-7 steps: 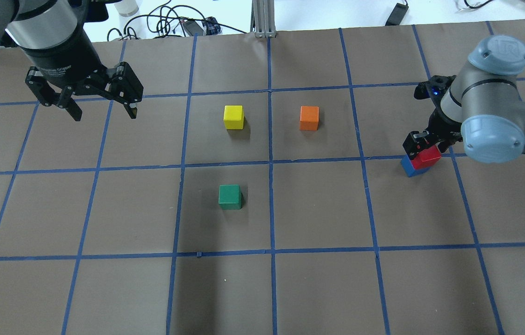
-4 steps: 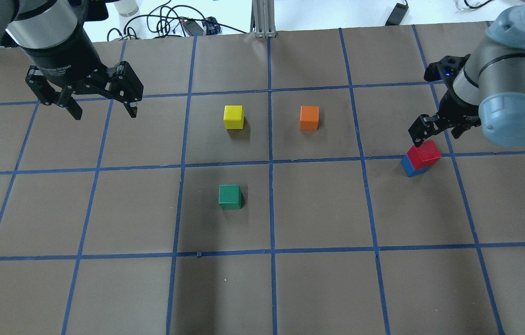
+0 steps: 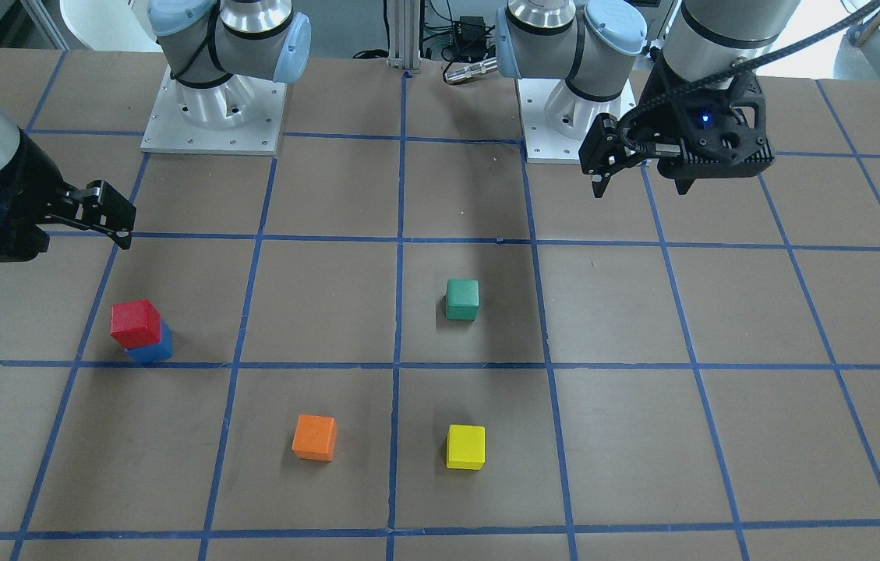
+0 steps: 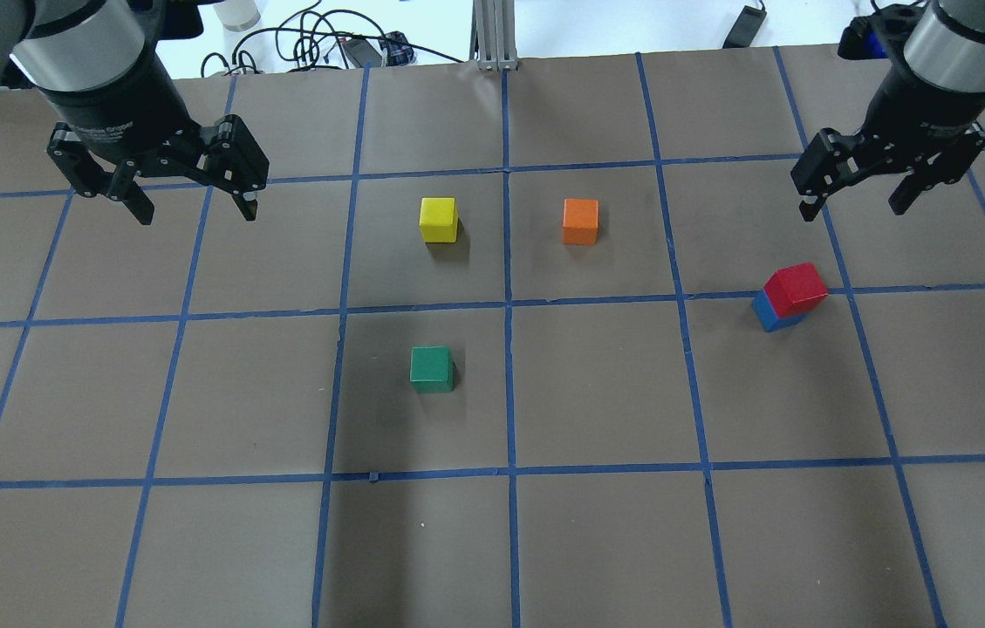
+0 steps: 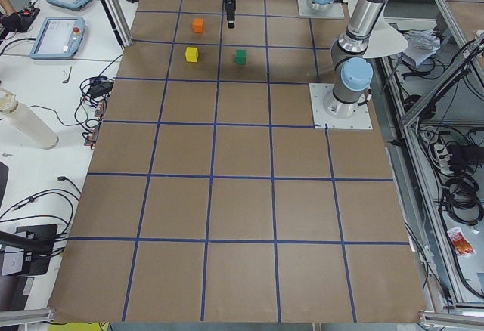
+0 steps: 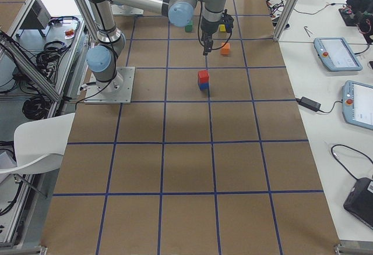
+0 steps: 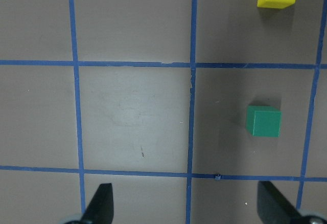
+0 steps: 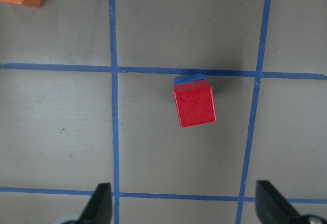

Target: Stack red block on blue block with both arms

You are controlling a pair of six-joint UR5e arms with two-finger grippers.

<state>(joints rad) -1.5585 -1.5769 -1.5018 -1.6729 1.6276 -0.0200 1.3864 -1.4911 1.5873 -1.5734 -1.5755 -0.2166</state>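
The red block (image 4: 796,289) sits on top of the blue block (image 4: 769,314) at the table's right, slightly turned on it; the stack also shows in the front view (image 3: 135,322) and the right wrist view (image 8: 194,106). My right gripper (image 4: 852,205) is open and empty, raised above and behind the stack, apart from it. My left gripper (image 4: 195,214) is open and empty, hovering over the table's far left, far from the stack. Its fingertips (image 7: 99,206) frame bare table in the left wrist view.
A yellow block (image 4: 439,219) and an orange block (image 4: 580,221) sit mid-table at the back, and a green block (image 4: 432,368) sits nearer the robot. Cables (image 4: 309,44) and a metal post (image 4: 492,35) lie beyond the far edge.
My right gripper has let go of the red block, leaving it on the blue block, and has risen and moved back away from the stack. The left arm has not moved.
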